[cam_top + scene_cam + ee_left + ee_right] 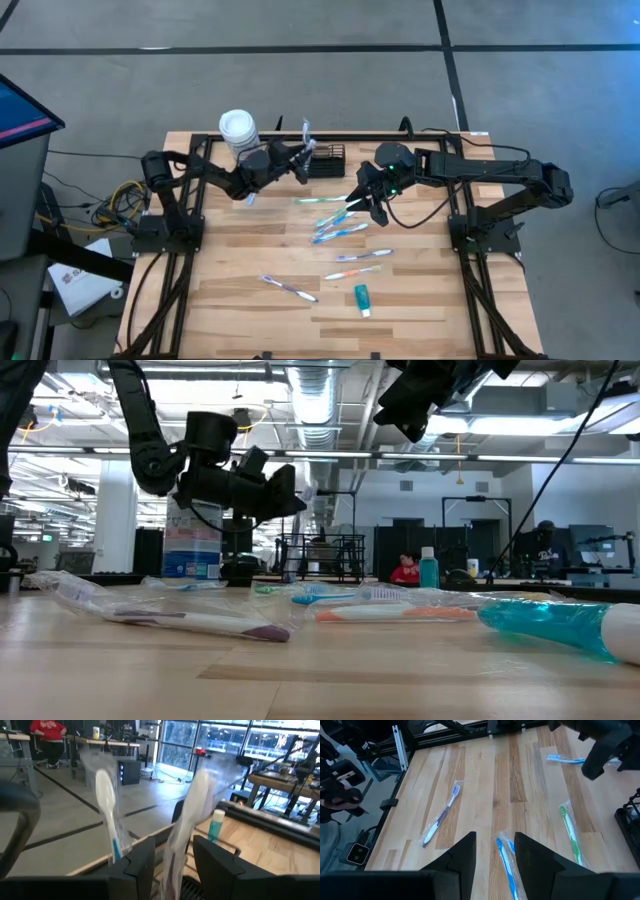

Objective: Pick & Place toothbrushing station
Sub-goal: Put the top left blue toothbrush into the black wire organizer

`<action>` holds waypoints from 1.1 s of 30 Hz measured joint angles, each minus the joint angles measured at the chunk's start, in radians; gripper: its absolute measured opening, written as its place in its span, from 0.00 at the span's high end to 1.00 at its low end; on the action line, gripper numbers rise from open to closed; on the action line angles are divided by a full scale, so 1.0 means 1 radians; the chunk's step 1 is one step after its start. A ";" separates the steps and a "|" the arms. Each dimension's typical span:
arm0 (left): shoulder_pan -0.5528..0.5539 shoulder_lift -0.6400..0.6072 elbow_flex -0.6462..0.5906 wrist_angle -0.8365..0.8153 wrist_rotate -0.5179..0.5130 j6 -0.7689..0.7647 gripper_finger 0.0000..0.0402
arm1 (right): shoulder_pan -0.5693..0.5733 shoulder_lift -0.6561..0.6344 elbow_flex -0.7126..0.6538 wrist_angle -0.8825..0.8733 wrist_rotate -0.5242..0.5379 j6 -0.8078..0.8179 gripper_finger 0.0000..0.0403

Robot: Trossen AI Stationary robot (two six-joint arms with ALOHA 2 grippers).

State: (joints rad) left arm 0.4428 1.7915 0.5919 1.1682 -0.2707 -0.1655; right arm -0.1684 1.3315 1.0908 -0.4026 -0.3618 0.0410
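Observation:
The toothbrushing station, a small black wire-mesh basket [327, 160], stands at the table's far edge; its mesh [192, 887] shows under my left gripper [173, 860]. That gripper points level at the basket and is open, with a wrapped toothbrush [187, 815] standing upright between its fingers. Beside the gripper a white-headed toothbrush [106, 802] also stands upright. My right gripper [495, 850] hovers open above a blue wrapped toothbrush [507, 865] lying on the table's middle. My left gripper has a finger on each side of the wrapped toothbrush's lower part [172, 852]; I cannot tell whether a finger touches the wrapper. The fingers come at it level, from the table's left. The toothbrush stands upright, its lower end hidden behind the fingers.
A white-lidded canister [238, 130] stands left of the basket. Several wrapped toothbrushes lie on the table, among them a green one [570, 832] and a purple one [440, 815]. A teal bottle lies near the front.

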 joint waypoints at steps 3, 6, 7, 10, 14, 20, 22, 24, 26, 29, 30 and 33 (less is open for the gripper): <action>-0.006 -0.029 0.000 -0.013 0.000 0.007 0.68 | 0.000 0.000 0.000 0.000 0.000 0.000 0.69; -0.013 -0.071 0.000 -0.073 0.001 0.008 0.68 | 0.000 0.000 0.000 0.000 0.000 0.000 0.69; -0.016 -0.088 0.000 -0.105 0.001 0.008 0.68 | 0.000 0.000 0.000 0.000 0.000 0.000 0.69; -0.018 -0.140 0.000 -0.215 0.003 0.009 0.68 | 0.000 0.000 0.000 0.000 0.000 0.000 0.69; -0.018 -0.219 0.000 -0.346 0.005 0.010 0.69 | 0.000 0.000 0.000 0.000 0.000 0.000 0.69; -0.018 -0.329 0.000 -0.532 0.018 0.011 0.69 | 0.000 0.000 0.000 0.000 0.000 0.000 0.69; -0.024 -0.356 0.000 -0.604 0.031 0.009 0.69 | 0.000 0.000 0.000 0.000 0.000 0.000 0.69; -0.035 -0.381 0.000 -0.678 0.033 0.003 0.69 | 0.000 0.000 0.000 0.000 0.000 0.000 0.69; -0.052 -0.400 0.000 -0.734 0.032 0.004 0.69 | 0.000 0.000 0.000 0.000 0.000 0.000 0.69; -0.079 -0.415 0.000 -0.803 0.034 0.003 0.69 | 0.000 0.000 0.000 0.000 0.000 0.000 0.69; -0.088 -0.416 0.000 -0.811 0.034 0.003 0.69 | 0.000 0.000 0.000 0.000 0.000 0.000 0.69; -0.113 -0.418 0.000 -0.847 0.033 0.004 0.69 | 0.000 0.000 0.000 0.000 0.000 0.000 0.69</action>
State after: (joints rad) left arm 0.3295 1.3731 0.5919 0.3212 -0.2375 -0.1619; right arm -0.1684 1.3315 1.0905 -0.4026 -0.3618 0.0414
